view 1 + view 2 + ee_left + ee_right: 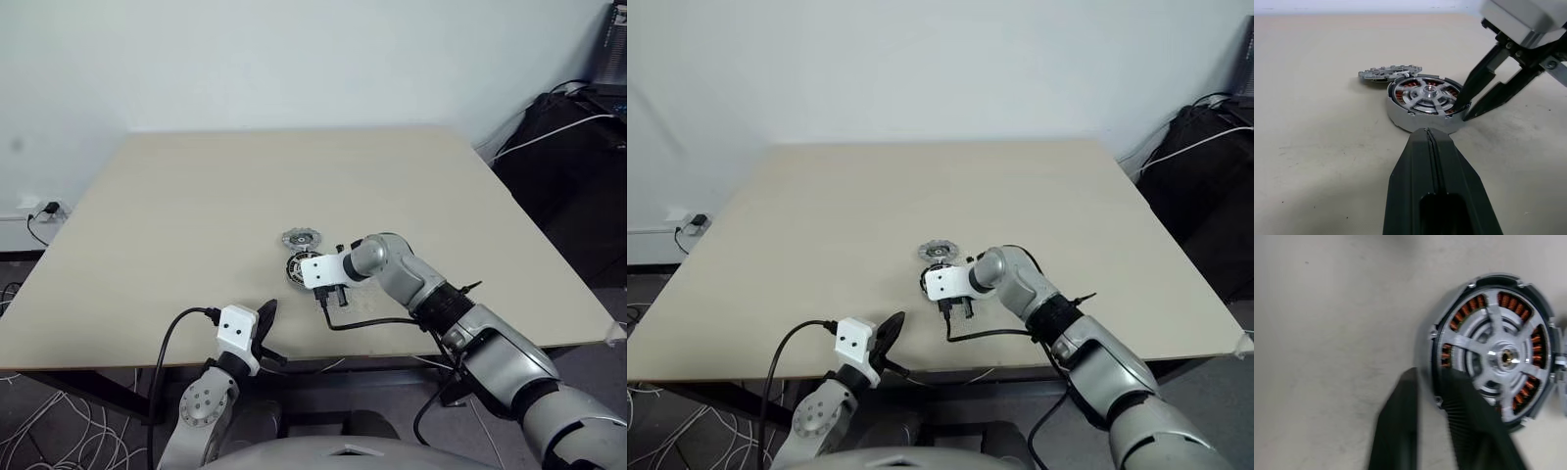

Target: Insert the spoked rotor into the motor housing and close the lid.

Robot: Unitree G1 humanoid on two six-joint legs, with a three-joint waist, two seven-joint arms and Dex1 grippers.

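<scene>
The right gripper pinches the housing rim with narrowed jaws, rotor seated inside; the lid lies just beyond — left gripper shut, empty, farther.

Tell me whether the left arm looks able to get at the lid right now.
Probably not directly. The lid lies flat just behind the motor housing, which sits between it and the shut left pincer, and the right pincer works at the housing's rim. Going round the free side looks possible.
</scene>
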